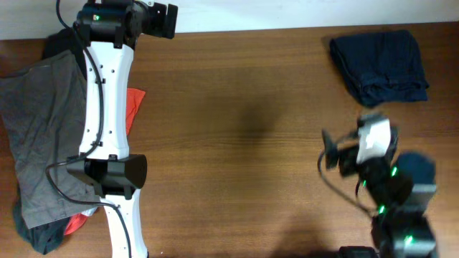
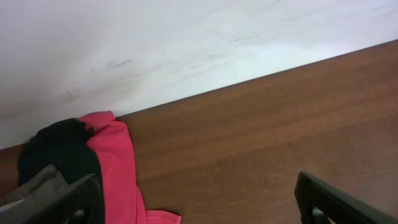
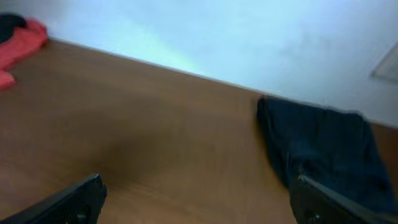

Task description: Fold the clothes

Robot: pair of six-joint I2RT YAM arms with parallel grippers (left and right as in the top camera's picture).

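Dark navy shorts (image 1: 380, 64) lie bunched in a compact pile at the back right; they also show in the right wrist view (image 3: 323, 149). Grey shorts (image 1: 39, 136) lie spread at the far left over a red-orange top (image 1: 134, 107) and a black garment (image 1: 54, 43). The left wrist view shows the red top (image 2: 115, 168), the black garment (image 2: 59, 149) and a grey edge (image 2: 37, 186). My left gripper (image 2: 199, 199) is open and empty over bare wood near the back edge (image 1: 162, 20). My right gripper (image 3: 199, 199) is open and empty, front right (image 1: 328, 154), short of the navy shorts.
The wooden table (image 1: 244, 129) ends at a white wall (image 2: 186, 43) along the back. My left arm (image 1: 107, 107) stretches over the right edge of the clothes pile. More dark and red fabric (image 1: 72, 226) pokes out at the front left.
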